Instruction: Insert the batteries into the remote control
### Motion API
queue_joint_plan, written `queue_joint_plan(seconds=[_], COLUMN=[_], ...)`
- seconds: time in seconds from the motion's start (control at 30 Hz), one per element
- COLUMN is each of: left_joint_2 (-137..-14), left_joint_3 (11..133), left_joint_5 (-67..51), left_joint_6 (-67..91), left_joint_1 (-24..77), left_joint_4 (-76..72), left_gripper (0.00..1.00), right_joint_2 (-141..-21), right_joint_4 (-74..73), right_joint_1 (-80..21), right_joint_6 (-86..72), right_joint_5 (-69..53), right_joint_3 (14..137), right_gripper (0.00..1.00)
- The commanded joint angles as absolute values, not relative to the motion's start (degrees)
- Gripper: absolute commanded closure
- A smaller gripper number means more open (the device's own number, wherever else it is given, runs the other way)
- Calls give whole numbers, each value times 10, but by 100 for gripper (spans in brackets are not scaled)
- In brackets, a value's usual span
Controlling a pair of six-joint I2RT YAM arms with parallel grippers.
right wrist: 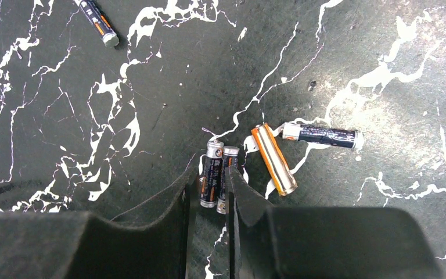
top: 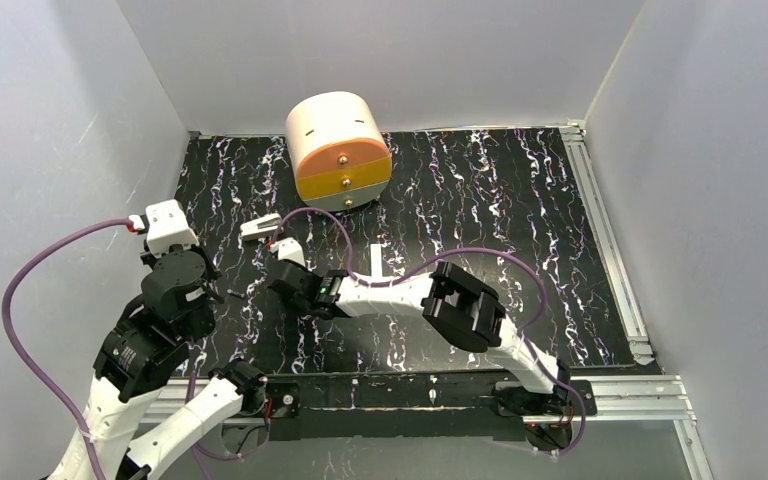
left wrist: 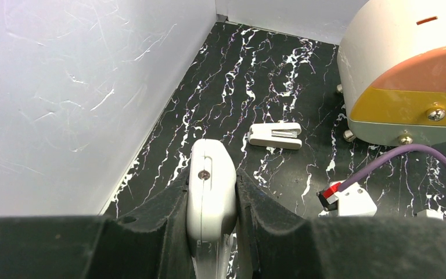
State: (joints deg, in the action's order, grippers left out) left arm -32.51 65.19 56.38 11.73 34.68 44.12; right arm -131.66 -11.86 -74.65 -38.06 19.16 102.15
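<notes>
- Clamping the remote control (left wrist: 212,203) edge-on in the left tool (left wrist: 210,180), lower centre of the left wrist frame, fingers narrow and pressing on both long sides; probably raising the handset off the worktop (top: 480,190) to present it for loading.
- Showing only a plain white face with one small screw toward that camera; unable to tell from here whether the battery bay is open or covered.
- Leaving a small white-grey wedge piece (left wrist: 276,135) flat on the worktop, above and right of the remote in that frame, apart from both tools.
- Reaching down at two batteries (right wrist: 211,180) with the right tool (right wrist: 211,172), lower centre of the right wrist frame: lying side by side, touching, pointing up the frame, fingers drawn narrow and the right one overlapping the right-hand battery.
- Judging this as the pick-up step, the fingers too narrow to span both cells.
- Passing over an orange battery (right wrist: 274,160) just right of the tool, a black battery (right wrist: 322,135) beyond it, and another battery (right wrist: 96,20) at upper left.
- Working apart from the remote in the top view, right tool near centre and left tool toward the left, calling for a carry leftward next.
</notes>
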Motion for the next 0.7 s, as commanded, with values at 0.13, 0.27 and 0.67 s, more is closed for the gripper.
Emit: queue_joint_plan(seconds=[0.13, 0.27, 0.67], left_joint_2=[-326, -328, -328], left_joint_3=[655, 656, 666], left_joint_5=[582, 582, 573], left_joint_6=[107, 106, 105], left_joint_1=[347, 347, 347], left_joint_4=[432, 431, 434], left_gripper=[100, 100, 100], right_joint_2=[-1343, -1339, -1290], right_joint_4=[-165, -208, -114], right_joint_1=[-752, -752, -752], right_joint_6=[-367, -365, -336], right_joint_5=[221, 265, 168], right_joint_3=[1061, 1085, 1042], right_gripper=[68, 68, 69])
